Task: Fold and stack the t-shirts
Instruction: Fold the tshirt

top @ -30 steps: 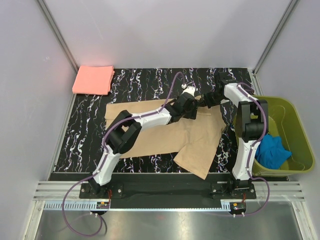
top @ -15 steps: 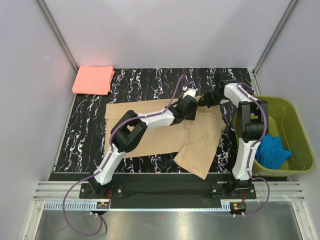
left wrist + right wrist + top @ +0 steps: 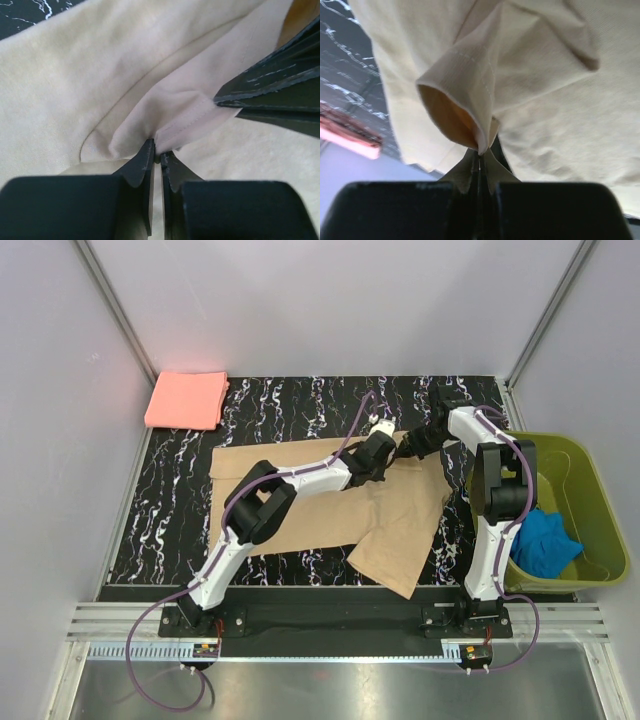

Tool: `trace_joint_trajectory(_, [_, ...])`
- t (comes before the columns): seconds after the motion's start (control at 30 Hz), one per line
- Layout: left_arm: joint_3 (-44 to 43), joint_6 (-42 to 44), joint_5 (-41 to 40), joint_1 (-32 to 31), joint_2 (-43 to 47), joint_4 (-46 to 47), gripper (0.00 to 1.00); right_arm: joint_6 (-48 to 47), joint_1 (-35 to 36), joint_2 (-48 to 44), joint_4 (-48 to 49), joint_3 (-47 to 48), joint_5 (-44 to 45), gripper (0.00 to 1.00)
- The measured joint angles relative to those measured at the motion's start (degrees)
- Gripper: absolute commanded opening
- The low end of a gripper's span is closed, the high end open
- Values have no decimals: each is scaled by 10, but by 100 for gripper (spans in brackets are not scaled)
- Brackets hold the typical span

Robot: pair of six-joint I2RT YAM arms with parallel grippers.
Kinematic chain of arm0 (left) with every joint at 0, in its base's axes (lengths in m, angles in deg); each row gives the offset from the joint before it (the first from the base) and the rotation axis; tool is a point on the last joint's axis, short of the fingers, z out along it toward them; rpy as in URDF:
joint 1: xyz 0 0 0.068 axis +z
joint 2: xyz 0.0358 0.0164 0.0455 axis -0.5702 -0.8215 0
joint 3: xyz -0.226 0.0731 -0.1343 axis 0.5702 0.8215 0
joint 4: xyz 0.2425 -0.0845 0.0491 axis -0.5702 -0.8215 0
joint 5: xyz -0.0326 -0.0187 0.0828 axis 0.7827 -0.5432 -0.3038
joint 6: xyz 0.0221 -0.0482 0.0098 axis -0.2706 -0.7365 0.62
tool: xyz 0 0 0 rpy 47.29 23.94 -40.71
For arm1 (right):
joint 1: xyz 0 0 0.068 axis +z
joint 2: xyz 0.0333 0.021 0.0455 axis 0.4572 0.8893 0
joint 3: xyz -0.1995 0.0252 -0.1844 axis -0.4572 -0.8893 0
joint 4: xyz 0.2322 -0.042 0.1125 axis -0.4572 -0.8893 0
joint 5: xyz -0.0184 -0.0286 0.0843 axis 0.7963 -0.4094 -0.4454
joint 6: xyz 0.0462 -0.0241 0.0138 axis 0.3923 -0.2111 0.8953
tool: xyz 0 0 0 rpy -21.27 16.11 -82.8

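Top external, left hand [image 3: 156,156] and right hand [image 3: 480,154] each clamped on tan t-shirt [image 3: 310,520], pink t-shirt [image 3: 187,400] folded

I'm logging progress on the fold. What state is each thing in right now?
tan t-shirt: spread out, unfolded, gripped at its far right part
salmon-pink t-shirt: folded, at the far left corner
left gripper: shut on a fold of the tan t-shirt
right gripper: shut on its sleeve hem
basket: upright, a crumpled blue cloth inside
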Motion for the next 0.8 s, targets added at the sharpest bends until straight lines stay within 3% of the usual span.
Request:
trace_joint_trajectory(0.27, [36,50,33,-3,58,-44,12,-80,2,-22,-26,-14,40,0])
trace_joint_trajectory(0.4, [40,71,47,-3,81,-62,3,-106,7,-52,-26,-45,46,0])
trace_joint_trajectory(0.8, [57,86,87,-3,87,-97,7,-116,15,-95,-3,-144,42,0])
